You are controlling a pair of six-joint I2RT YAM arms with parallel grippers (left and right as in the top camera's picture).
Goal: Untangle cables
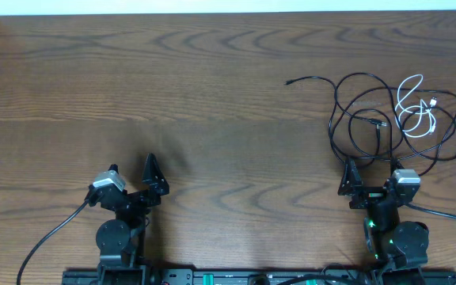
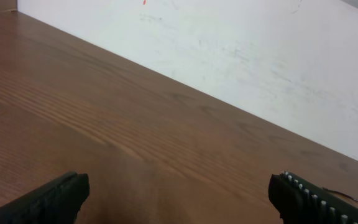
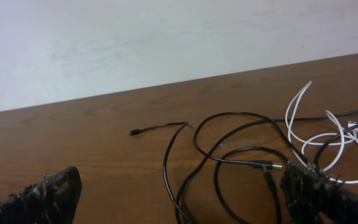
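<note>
Jaws wide apart on left gripper, right gripper; thin black cables looped, plug end pointing left, white cable coiled.

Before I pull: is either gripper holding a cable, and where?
Nothing is held. The left gripper and right gripper are both open and empty; the cables lie on the table.

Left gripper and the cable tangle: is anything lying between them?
No. The overhead view shows only bare wooden table between the left gripper and the cables.
</note>
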